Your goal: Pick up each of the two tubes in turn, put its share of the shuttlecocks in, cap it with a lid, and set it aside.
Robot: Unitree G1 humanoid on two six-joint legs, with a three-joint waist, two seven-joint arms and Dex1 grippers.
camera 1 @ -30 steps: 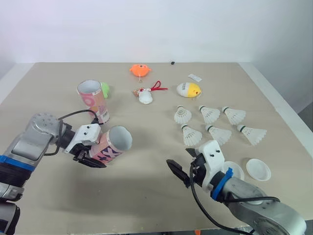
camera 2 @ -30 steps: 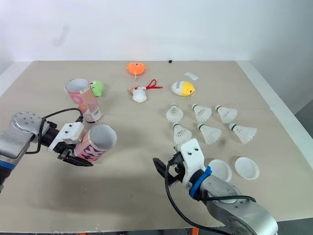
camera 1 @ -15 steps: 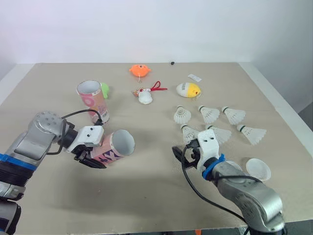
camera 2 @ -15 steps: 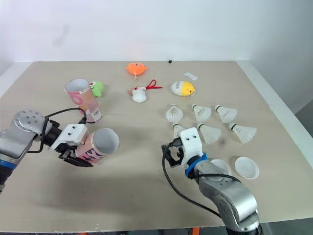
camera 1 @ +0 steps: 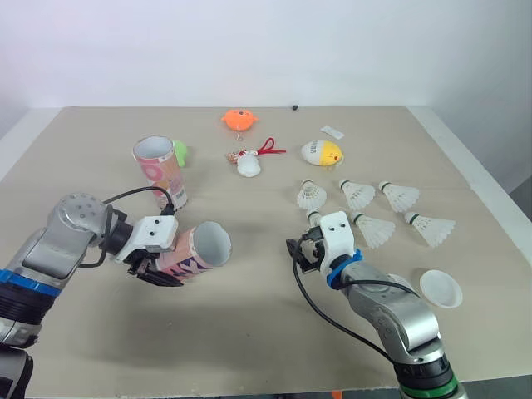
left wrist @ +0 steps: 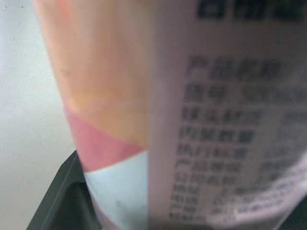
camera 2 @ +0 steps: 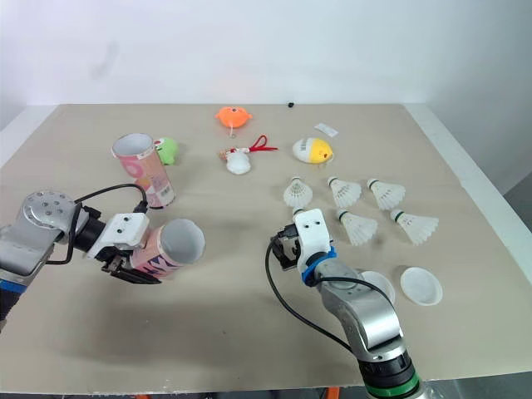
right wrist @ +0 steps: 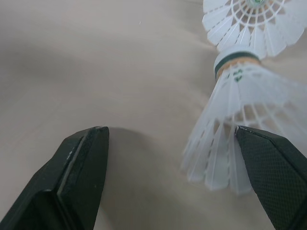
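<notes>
Pink printed cardboard tube (camera 1: 198,251) lies tipped over, open round mouth facing the shuttlecocks. Left gripper (camera 1: 155,268) is clamped on its lower body, black fingers (left wrist: 57,196) pressed against the wall.

Well across from that tube, right gripper (right wrist: 175,158) is spread wide, grasping nothing. A white feathered shuttlecock (right wrist: 240,115) lies with its ribbed skirt just beside one finger.

Second tube (camera 1: 160,171) stands upright just behind the held tube. Smooth white disc lid (camera 1: 440,288) lies farthest from it, past the right gripper, on the matte tan table (camera 1: 249,332).
</notes>
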